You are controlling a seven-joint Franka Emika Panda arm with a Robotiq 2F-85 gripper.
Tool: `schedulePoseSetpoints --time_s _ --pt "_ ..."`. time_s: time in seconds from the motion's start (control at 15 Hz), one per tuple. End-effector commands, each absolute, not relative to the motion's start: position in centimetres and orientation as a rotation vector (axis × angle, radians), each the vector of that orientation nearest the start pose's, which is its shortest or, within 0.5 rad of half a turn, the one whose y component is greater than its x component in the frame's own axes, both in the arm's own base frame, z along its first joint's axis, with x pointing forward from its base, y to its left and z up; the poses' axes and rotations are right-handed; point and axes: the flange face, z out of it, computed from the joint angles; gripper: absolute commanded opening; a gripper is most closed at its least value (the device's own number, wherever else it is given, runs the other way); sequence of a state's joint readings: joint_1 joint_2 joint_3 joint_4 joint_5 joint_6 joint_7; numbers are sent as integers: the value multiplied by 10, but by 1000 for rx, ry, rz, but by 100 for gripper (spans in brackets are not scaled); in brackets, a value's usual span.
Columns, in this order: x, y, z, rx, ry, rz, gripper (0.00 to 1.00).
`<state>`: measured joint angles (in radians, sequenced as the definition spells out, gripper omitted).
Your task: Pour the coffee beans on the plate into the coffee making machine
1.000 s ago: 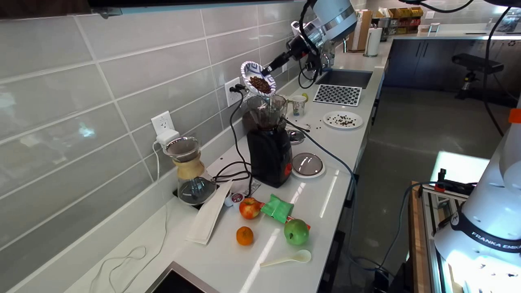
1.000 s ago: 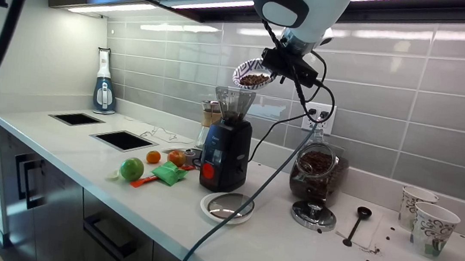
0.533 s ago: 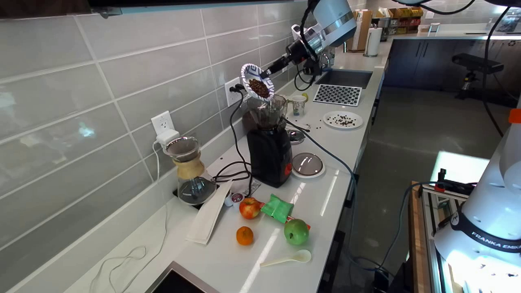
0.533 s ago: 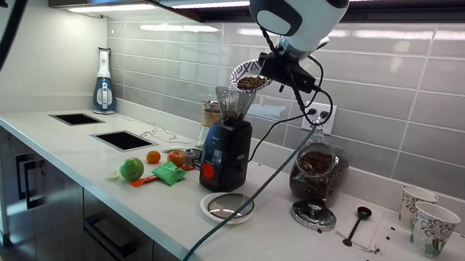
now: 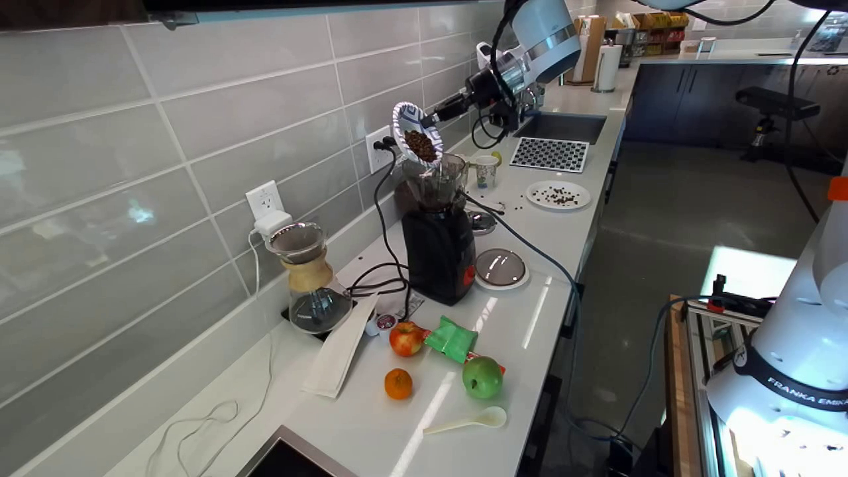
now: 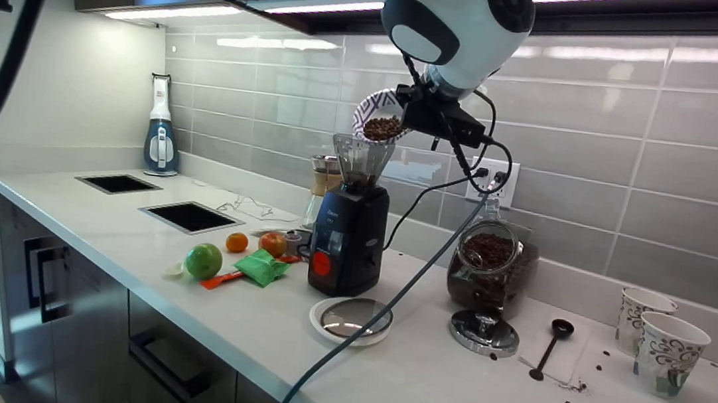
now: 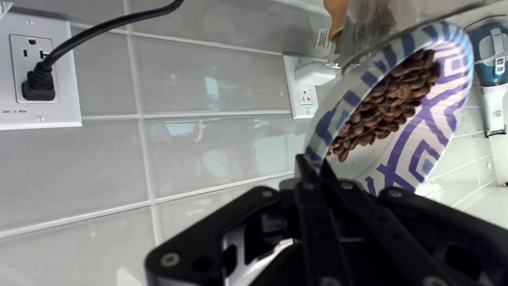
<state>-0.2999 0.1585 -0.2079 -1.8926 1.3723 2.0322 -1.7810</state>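
White counter along grey-tiled wall, cabinets below

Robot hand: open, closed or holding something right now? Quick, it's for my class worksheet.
Hand: closed, holding the purple-patterned white bowl, which is tilted with coffee beans in it.

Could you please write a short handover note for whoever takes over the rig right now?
Gripper: shut on the rim of the patterned plate.
Patterned plate: tilted, low edge at the mouth of the clear hopper; I cannot tell whether they touch.
Coffee making machine: upright on the counter.
Coffee beans: heaped on the plate's low side.
Done: plate gripped, lifted and brought to the hopper. Whether any beans have gone in does not show.
Left: pour the heap, probably by tipping further; then check for leftovers.
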Motion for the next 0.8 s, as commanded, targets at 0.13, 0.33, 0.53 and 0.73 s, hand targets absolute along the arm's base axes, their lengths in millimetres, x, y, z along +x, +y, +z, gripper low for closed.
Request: schedulePoseSetpoints --time_s 0.13,0.33,0.53,0.73 --pt "557 -242 460 -2092 -721 -1445 1" --pt "557 -242 461 -2062 -737 -1473 1" --pt "560 -245 457 -2047 -736 -1500 1" --pt "560 -245 454 -2026 -734 -1523 1"
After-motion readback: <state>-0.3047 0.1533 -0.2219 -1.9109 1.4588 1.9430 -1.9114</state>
